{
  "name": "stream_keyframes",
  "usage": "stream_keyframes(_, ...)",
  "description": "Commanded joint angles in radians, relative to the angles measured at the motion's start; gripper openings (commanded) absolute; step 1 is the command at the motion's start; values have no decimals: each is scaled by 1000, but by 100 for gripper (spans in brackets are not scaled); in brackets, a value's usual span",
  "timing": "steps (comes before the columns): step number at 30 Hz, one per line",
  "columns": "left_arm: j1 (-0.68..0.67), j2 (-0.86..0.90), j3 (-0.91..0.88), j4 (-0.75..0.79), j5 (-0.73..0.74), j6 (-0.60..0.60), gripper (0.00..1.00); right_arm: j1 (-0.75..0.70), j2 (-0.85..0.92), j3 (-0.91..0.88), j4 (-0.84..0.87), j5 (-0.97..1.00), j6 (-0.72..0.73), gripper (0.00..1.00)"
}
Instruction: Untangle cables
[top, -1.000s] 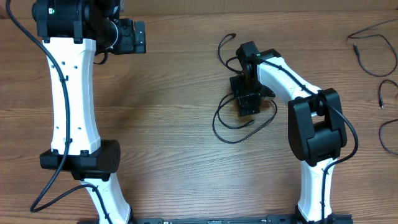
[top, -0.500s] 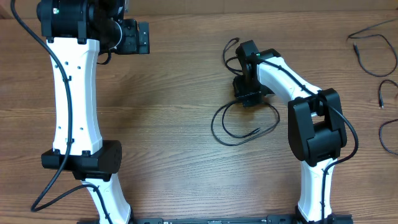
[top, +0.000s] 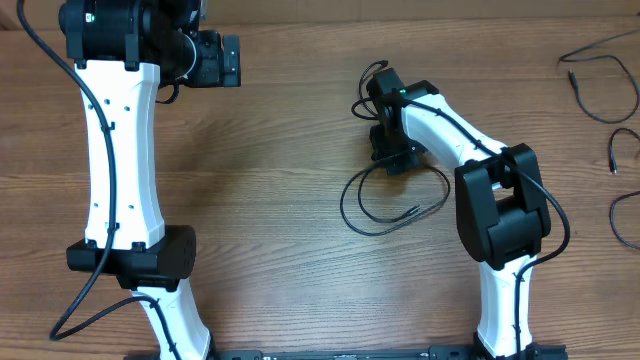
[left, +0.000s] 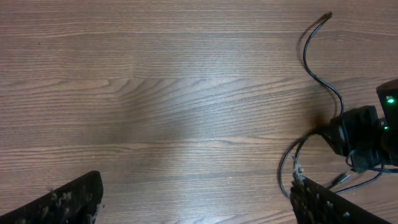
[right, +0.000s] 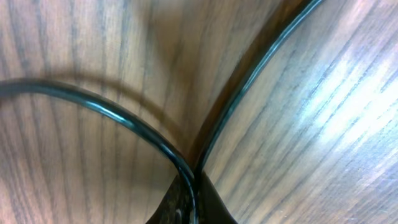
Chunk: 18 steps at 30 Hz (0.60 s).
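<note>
Your right pincer (top: 392, 160) is clamped shut on the thin black rubbery cable (top: 343, 204). The right wrist view shows this best: two glossy round strands, one curved (right: 93, 107) and one nearly straight (right: 261, 62), run together in a V and meet at the dark fingertips (right: 186, 208). From overhead you cannot read that grip, because the arm's own black wrist and white shell (top: 440, 115) sit over the spot. What you see there instead is the rest of the cable on the brown, straight-grained wooden table (top: 280, 180). It forms a loose oval loop on the base side of the right pincer, with a small plug tip (top: 412, 210) lying inside the loop. Another end (top: 375, 65) curls away on the pincer's far side. Your left pincer (left: 194, 186) stands wide apart and holds nothing, with wood grain showing between its scuffed, speckled black pads (left: 68, 199). It is well apart from the cable, off to the right pincer's left. Its camera catches the cable's slim upper end (left: 326, 15) and the green light (left: 390, 99) on the other wrist. More loose thin black cables (top: 590, 95) lie in curvy strands well off to the right pincer's right. A thick black cord (top: 30, 55) hangs beside the white left arm (top: 115, 150).
</note>
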Motion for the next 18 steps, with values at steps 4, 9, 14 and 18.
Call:
stream_keyframes(4, -5, -10, 16, -2, 5, 30, 96, -6, 117, 6, -222, 194, 58, 4)
stream_keyframes(9, -5, -10, 16, -2, 7, 29, 96, -6, 117, 129, -364, 253, 59, 4)
stream_keyframes(14, -5, -10, 16, -2, 8, 29, 96, 5, 116, 315, -527, 314, 59, 4)
stream_keyframes(18, -8, -10, 16, -2, 7, 29, 96, 12, 116, 480, -628, 364, 3, 4)
